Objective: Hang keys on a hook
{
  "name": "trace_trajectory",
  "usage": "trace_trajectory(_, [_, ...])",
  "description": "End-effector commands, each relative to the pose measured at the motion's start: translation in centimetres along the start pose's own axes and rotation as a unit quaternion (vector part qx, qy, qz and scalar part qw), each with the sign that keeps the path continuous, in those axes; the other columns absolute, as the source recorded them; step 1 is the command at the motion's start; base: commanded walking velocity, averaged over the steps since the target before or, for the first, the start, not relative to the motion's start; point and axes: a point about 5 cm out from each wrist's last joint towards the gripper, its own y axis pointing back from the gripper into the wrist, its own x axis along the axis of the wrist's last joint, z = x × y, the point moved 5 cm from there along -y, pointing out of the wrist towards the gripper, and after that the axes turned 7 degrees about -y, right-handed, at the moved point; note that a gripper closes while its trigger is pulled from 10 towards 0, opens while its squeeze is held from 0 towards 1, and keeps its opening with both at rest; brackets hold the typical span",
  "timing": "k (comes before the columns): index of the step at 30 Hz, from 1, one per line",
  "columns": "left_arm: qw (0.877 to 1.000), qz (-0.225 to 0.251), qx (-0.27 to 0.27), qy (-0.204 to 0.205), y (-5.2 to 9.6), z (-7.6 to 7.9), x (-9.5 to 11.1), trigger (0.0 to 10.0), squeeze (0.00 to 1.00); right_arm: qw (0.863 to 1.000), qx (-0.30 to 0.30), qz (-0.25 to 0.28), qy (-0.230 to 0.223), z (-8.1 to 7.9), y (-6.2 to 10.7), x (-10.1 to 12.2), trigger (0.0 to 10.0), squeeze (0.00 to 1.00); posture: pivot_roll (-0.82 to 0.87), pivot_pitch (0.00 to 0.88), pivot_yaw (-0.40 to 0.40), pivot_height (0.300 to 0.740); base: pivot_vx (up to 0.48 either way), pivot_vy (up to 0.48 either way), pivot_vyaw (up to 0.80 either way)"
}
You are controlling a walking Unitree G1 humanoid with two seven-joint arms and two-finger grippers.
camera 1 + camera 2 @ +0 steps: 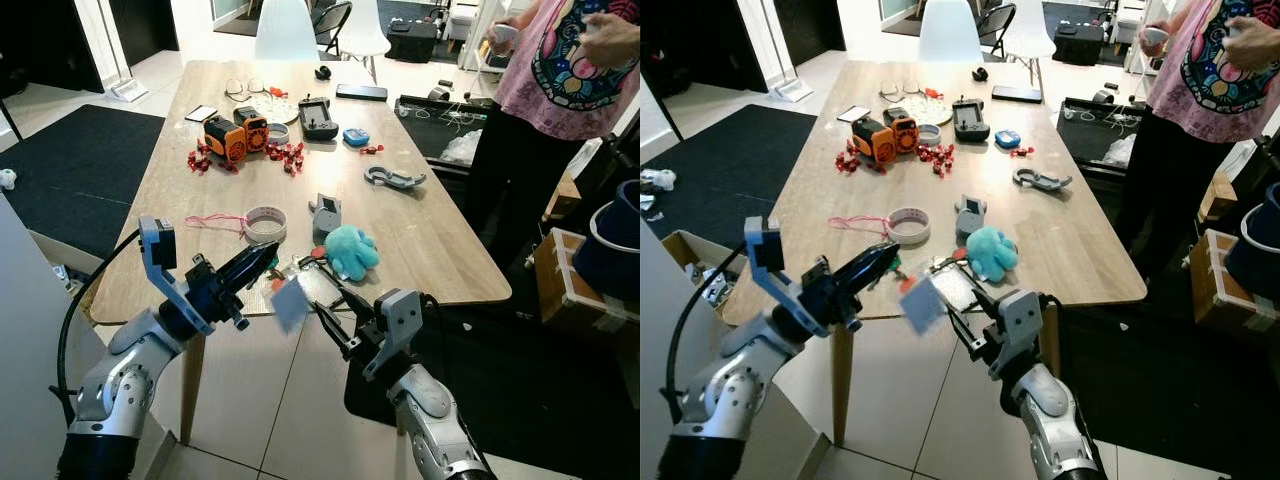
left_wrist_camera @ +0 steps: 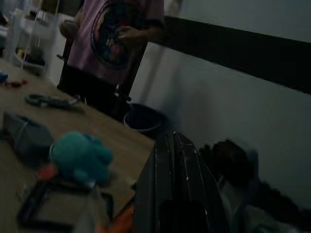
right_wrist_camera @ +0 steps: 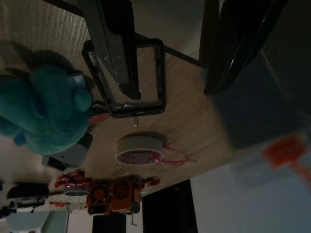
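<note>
At the near end of the long wooden counter (image 1: pixel 430 250), past the soft teal plush (image 1: pixel 350 250) and the tape roll (image 1: pixel 266 223), my left tool (image 1: pixel 262 262) is pinched narrow. The keys (image 1: pixel 290 304), a blurred blue-grey tag with an orange piece, seem to dangle from its tips beyond the counter's edge. I judge them light, stiff and free-swinging, best gripped at the orange piece. My right tool (image 3: pixel 170 91) stands wide, holding nothing.
</note>
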Motion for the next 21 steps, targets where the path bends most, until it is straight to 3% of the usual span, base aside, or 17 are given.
trace_trajectory(1, [0.994, -0.094, -0.046, 0.006, 1.8, 1.4, -2.4, 0.0, 0.00, 1.000, 0.006, -0.002, -0.003, -0.4, 0.3, -0.3, 10.0, 0.00, 0.04, 0.092, -0.030, 0.740, 0.000, 0.000, 0.00])
trace_trajectory(3, [0.994, -0.094, -0.046, 0.006, 1.8, 1.4, -2.4, 0.0, 0.00, 1.000, 0.006, -0.002, -0.003, -0.4, 0.3, -0.3, 10.0, 0.00, 0.04, 0.092, -0.030, 0.740, 0.000, 0.000, 0.00])
trace_trajectory(4, [0.983, -0.169, -0.066, 0.002, 3.4, 2.0, -4.6, 0.0, 0.00, 1.000, 0.009, -0.004, -0.003, -0.5, 0.3, -0.4, 10.0, 0.00, 0.04, 0.092, -0.031, 0.740, 0.000, 0.000, 0.00])
trace_trajectory(5, [0.983, -0.169, -0.066, 0.002, 3.4, 2.0, -4.6, 0.0, 0.00, 1.000, 0.009, -0.004, -0.003, -0.5, 0.3, -0.4, 10.0, 0.00, 0.04, 0.092, -0.031, 0.740, 0.000, 0.000, 0.00])
trace_trajectory(6, [0.969, -0.233, -0.084, -0.003, 5.0, 2.5, -6.5, 0.0, 0.00, 1.000, 0.010, -0.006, -0.003, -0.5, 0.3, -0.5, 10.0, 0.00, 0.04, 0.093, -0.032, 0.740, 0.000, 0.000, 0.00])
trace_trajectory(8, [0.969, -0.233, -0.084, -0.003, 5.0, 2.5, -6.5, 0.0, 0.00, 1.000, 0.010, -0.006, -0.003, -0.5, 0.3, -0.5, 10.0, 0.00, 0.04, 0.093, -0.032, 0.740, 0.000, 0.000, 0.00])
trace_trajectory(10, [0.937, -0.336, -0.097, -0.012, 8.1, 3.1, -10.4, 0.0, 0.00, 1.000, 0.010, -0.015, -0.001, -0.5, 0.5, -0.9, 10.0, 0.00, 0.04, 0.093, -0.031, 0.740, 0.000, 0.000, 0.00])
trace_trajectory(11, [0.926, -0.366, -0.092, -0.016, 9.2, 3.2, -11.7, 0.0, 0.00, 1.000, 0.010, -0.019, 0.000, -0.5, 0.6, -1.1, 10.0, 0.00, 0.04, 0.093, -0.031, 0.740, 0.000, 0.000, 0.00])
trace_trajectory(15, [0.913, -0.399, -0.085, -0.021, 10.4, 3.3, -13.1, 0.0, 0.00, 1.000, 0.009, -0.025, 0.001, -0.4, 0.8, -1.4, 10.0, 0.00, 0.04, 0.093, -0.031, 0.740, 0.000, 0.000, 0.00])
trace_trajectory(18, [0.895, -0.438, -0.080, -0.022, 12.2, 3.7, -14.7, 0.0, 0.00, 0.999, 0.007, -0.034, 0.002, -0.3, 1.1, -1.9, 10.0, 0.00, 0.04, 0.093, -0.031, 0.740, 0.000, 0.000, 0.00])
trace_trajectory(21, [0.889, -0.452, -0.070, -0.026, 13.0, 3.8, -15.6, 0.0, 0.00, 0.999, 0.003, -0.044, 0.003, -0.2, 1.3, -2.4, 10.0, 0.00, 0.03, 0.093, -0.030, 0.740, 0.000, 0.000, 0.00])
